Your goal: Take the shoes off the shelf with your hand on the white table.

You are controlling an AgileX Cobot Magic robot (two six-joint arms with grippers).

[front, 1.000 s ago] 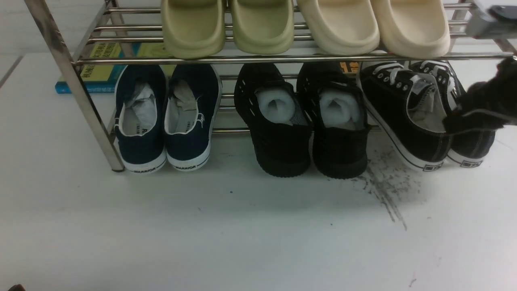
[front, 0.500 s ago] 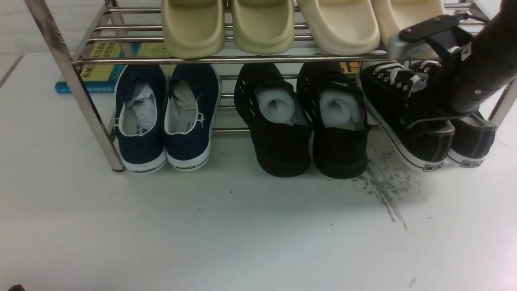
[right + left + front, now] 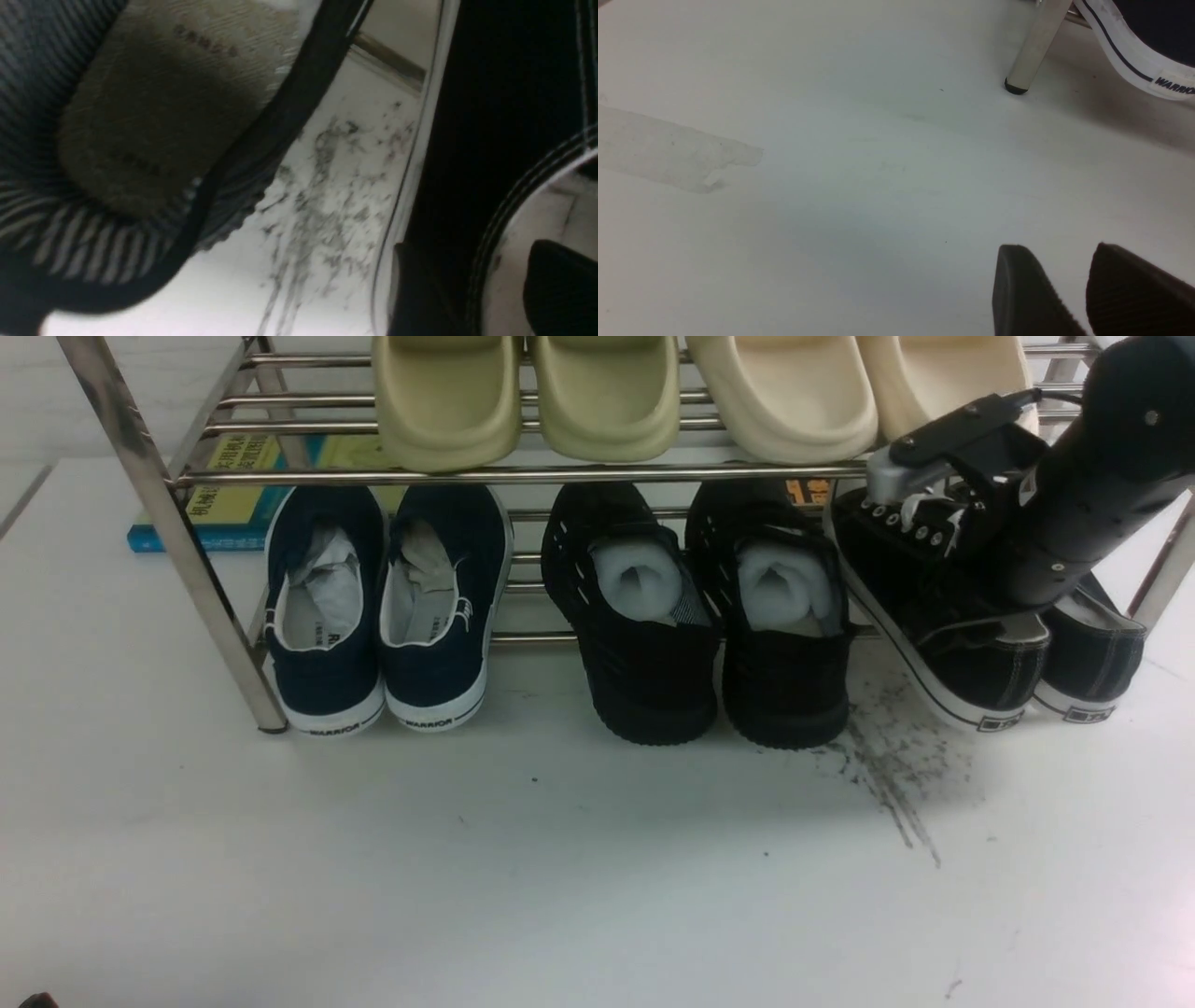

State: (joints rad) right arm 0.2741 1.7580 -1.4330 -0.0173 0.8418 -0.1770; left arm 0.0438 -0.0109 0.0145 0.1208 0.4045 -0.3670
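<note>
Right grey-and-black robot gripper (image 3: 476, 261) has its jaws spread, straddling the side wall of a black canvas sneaker with white laces (image 3: 985, 663). Left gripper (image 3: 1064, 261) jaws sit slightly apart above the white tabletop (image 3: 831, 210).

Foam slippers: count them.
4, atop the silver metal shelf: two pale green foam slippers centre-left, two cream foam slippers to their right, the rightmost partly behind the right arm.

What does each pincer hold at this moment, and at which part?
Nothing is clamped yet. The right pincer straddles the side wall of one black sneaker, jaws open. The left pincer hangs empty over the white table.
</note>
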